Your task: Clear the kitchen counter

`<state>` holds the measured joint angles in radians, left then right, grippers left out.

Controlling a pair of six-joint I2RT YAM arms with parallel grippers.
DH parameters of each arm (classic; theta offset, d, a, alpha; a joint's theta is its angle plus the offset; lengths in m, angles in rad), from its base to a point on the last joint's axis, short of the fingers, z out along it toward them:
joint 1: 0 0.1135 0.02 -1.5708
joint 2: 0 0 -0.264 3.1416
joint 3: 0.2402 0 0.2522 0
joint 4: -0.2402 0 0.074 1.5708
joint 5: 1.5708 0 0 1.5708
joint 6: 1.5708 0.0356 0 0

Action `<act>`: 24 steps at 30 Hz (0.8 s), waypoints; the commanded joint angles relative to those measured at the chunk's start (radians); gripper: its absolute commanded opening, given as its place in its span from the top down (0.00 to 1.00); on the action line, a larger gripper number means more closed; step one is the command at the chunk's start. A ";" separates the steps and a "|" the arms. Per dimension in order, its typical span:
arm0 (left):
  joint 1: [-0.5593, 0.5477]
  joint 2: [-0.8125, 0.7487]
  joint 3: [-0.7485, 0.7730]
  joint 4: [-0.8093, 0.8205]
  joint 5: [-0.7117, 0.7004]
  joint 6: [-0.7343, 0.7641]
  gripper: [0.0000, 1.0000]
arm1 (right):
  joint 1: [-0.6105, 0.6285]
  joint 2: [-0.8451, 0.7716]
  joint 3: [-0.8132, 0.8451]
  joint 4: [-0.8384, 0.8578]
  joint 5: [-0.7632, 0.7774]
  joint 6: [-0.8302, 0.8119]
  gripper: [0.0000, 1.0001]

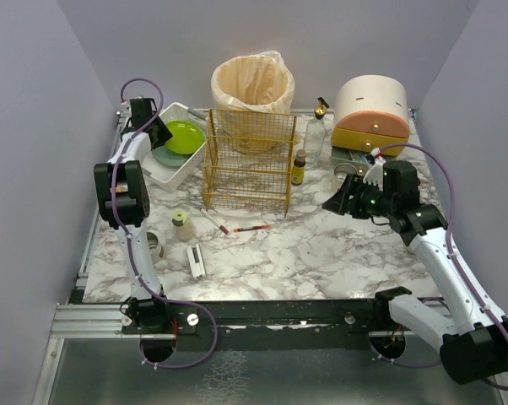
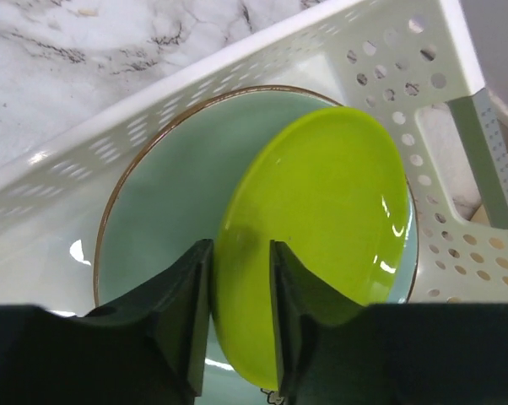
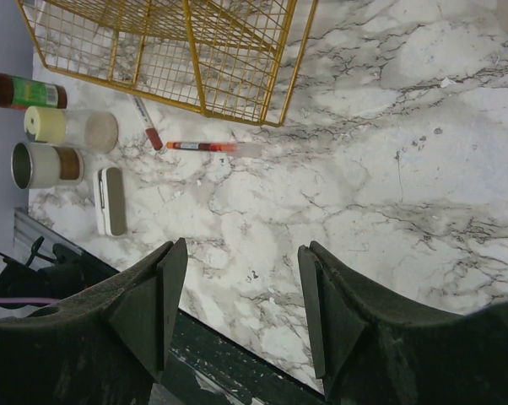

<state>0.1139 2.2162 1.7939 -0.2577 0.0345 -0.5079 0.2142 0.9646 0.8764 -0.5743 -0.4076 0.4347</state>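
The kitchen counter is white marble with grey veins. At its back left stands a white slotted tray holding a teal plate. A lime green plate rests tilted on the teal one. My left gripper is open in the tray, its jaws standing apart on either side of the green plate's near edge. My right gripper is open above bare counter on the right, with nothing between its fingers.
A yellow wire rack stands mid-counter, with a lined bin behind it. A bread box and two bottles are at the back right. A red pen, marker, jar, cup and white case lie front left.
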 commanded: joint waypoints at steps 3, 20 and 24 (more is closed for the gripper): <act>-0.008 0.036 0.012 0.008 0.006 -0.001 0.56 | -0.001 0.009 0.030 -0.016 0.004 -0.023 0.38; -0.008 -0.014 0.008 -0.022 -0.027 0.028 0.34 | 0.000 0.013 0.052 -0.043 0.045 -0.052 0.37; -0.007 -0.063 0.023 -0.047 0.003 0.006 0.29 | -0.001 0.017 0.081 -0.065 0.091 -0.076 0.37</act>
<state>0.1089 2.2467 1.7939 -0.2787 0.0307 -0.4938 0.2142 0.9764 0.9058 -0.5999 -0.3801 0.3988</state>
